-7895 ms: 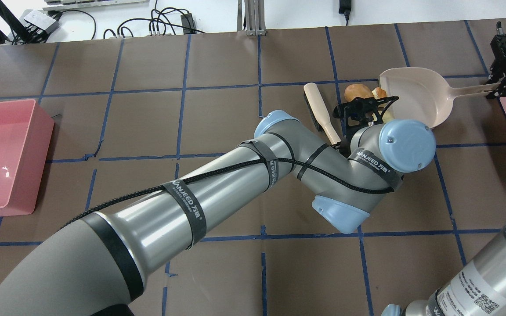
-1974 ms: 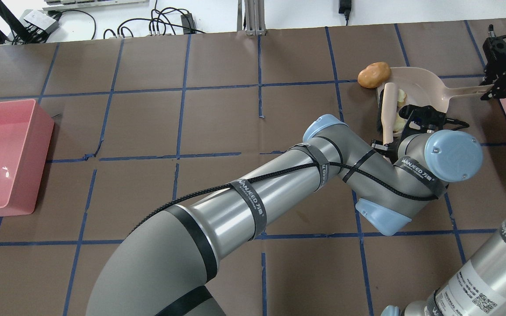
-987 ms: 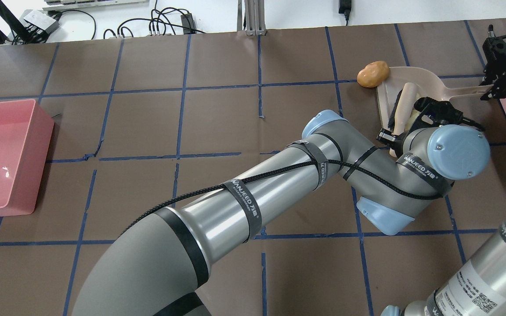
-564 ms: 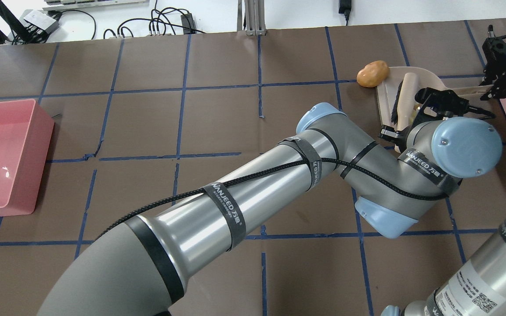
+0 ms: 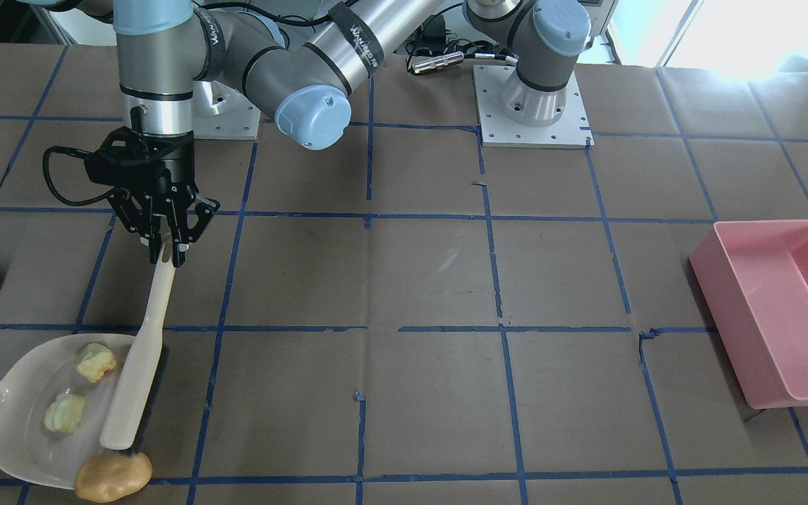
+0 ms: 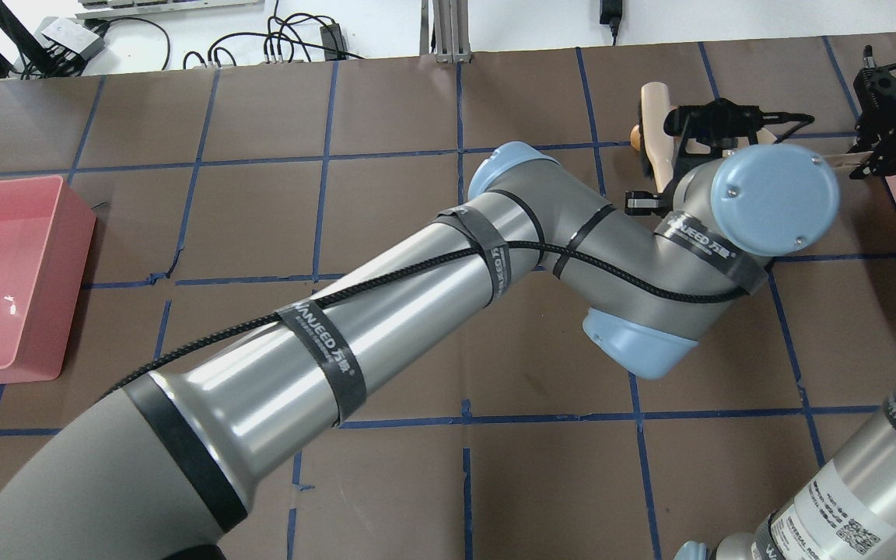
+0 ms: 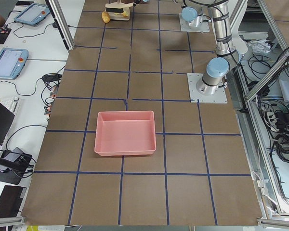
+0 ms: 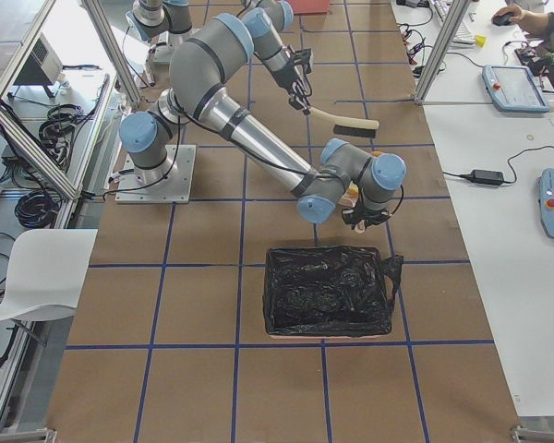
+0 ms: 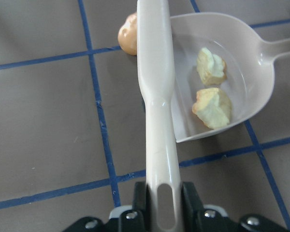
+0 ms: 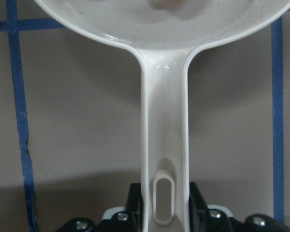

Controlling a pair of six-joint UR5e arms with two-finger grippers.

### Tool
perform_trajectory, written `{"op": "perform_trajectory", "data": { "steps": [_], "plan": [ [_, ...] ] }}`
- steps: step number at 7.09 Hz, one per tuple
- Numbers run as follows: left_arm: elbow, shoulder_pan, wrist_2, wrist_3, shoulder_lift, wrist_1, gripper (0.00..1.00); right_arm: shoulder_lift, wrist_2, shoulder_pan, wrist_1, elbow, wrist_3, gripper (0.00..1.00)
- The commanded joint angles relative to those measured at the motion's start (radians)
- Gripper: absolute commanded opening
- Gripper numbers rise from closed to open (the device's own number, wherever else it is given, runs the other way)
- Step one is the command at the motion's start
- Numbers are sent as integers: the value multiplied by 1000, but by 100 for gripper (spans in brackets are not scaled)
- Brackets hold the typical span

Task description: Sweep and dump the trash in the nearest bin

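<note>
Across the brown gridded table [image 5: 432, 280], the robot's left arm [image 6: 386, 311] reaches far over to the sweeping spot. A black-lined bin [image 8: 277, 277] stands close behind the right arm, while a pink bin [image 5: 730, 330] sits well away at the other end; the black one looks the nearer.

The right gripper [image 10: 164, 215] is clamped shut on the very end of the beige dustpan [image 5: 22, 428], the handle running straight out from between its fingers. The left gripper [image 5: 165, 256] is pinched tight on the handle end of the brush [image 5: 139, 372], whose head hangs above the pan's open lip, well ahead of the fingers.

The tan potato-like lump [image 5: 113, 477] sits below the brush's far tip, farthest from the left fingers, against the pan's corner but not inside. The two pale chunks [image 9: 211, 65] [image 9: 212, 107] rest in the pan, off to one side of the brush shaft.

The lump looks smooth, round and firm, so it will likely roll off the bristles; it is best met from its far side and drawn into the pan's mouth. The chunks seem light and crumbly, so the pan probably wants carrying level.
</note>
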Motion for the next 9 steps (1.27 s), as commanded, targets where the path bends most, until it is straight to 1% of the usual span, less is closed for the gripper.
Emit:
{"op": "perform_trajectory", "data": {
  "steps": [1, 2, 3, 4, 5, 6, 8, 9],
  "plan": [
    [18, 105, -47, -14, -15, -5, 0, 1, 1, 1, 0, 0, 0, 0],
    [37, 119, -50, 4, -54, -3, 0, 1, 1, 1, 0, 0, 0, 0],
    [87, 121, -61, 36, -120, -3, 0, 1, 0, 1, -17, -1, 15, 0],
    [159, 121, -61, 64, -186, -3, 0, -1, -5, 1, -26, 0, 32, 0],
    [223, 121, -62, 157, -217, -5, 0, -4, -33, 4, -23, -1, 78, 0],
    [213, 122, -62, 231, -213, -11, 0, -6, -52, 23, -20, -3, 81, 0],
    [209, 133, -85, 239, -216, -13, 0, -9, -54, 27, -20, -3, 81, 0],
    [207, 133, -91, 276, -219, -19, 0, -9, -54, 27, -20, -1, 81, 0]
  ]
}}
